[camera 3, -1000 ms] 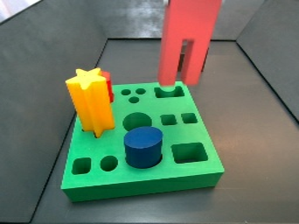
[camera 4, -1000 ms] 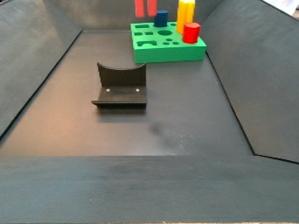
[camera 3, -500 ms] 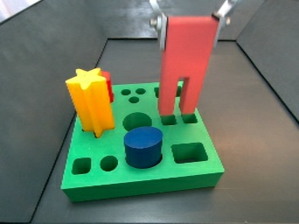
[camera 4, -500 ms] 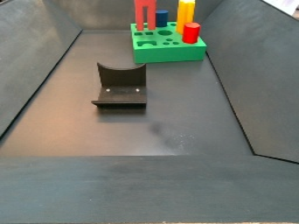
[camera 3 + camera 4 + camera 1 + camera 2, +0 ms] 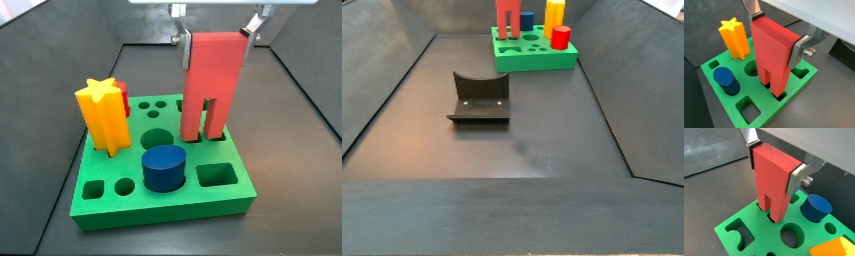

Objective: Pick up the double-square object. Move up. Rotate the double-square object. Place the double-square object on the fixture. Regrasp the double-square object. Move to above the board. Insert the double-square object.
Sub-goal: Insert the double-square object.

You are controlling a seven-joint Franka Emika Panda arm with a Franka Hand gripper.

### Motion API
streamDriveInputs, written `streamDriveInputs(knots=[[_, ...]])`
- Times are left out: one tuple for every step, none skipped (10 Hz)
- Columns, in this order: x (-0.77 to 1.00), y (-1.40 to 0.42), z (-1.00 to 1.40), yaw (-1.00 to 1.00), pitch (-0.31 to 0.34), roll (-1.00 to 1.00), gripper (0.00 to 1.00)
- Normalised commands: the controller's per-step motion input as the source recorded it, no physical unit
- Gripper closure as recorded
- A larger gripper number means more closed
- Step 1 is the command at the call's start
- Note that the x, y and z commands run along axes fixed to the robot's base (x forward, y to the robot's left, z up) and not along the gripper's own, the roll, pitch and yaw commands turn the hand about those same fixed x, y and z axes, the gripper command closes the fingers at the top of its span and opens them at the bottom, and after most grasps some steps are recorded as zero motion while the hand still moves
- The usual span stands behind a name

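You're at the last step: the gripper (image 5: 215, 27) clamps the double-square object (image 5: 211, 85) upright over the board (image 5: 163, 195), its 2 legs entering the square holes. Fixture (image 5: 478, 98) sits vacant. Seating and release remain.

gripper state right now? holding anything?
Gripper: closed on the red double-square object, above the green board; the object's two legs are entering the board's square holes.

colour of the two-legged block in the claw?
Salmon red two-legged double-square block, clearest in a wrist view, clamped in the claw.
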Motion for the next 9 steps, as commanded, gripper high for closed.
streamDriveInputs(knots=[[0.12,-0.03,-0.10,0.11,0.043,0.08,1.00],[0.19,-0.03,-0.09,0.06,0.060,0.07,1.00],[0.20,-0.03,-0.10,0.00,0.079,0.07,1.00],[0.21,-0.08,-0.07,0.00,0.109,0.10,1.00],[0.18,-0.07,-0.02,-0.01,0.156,0.15,1.00],[0.11,-0.01,-0.05,-0.01,0.143,0.13,1.00],[0.00,0.00,-0.03,-0.01,0.087,0.06,1.00],[0.00,0.00,-0.06,-0.01,0.040,0.02,1.00],[-0.02,0.00,-0.17,0.00,0.000,0.01,1.00]])
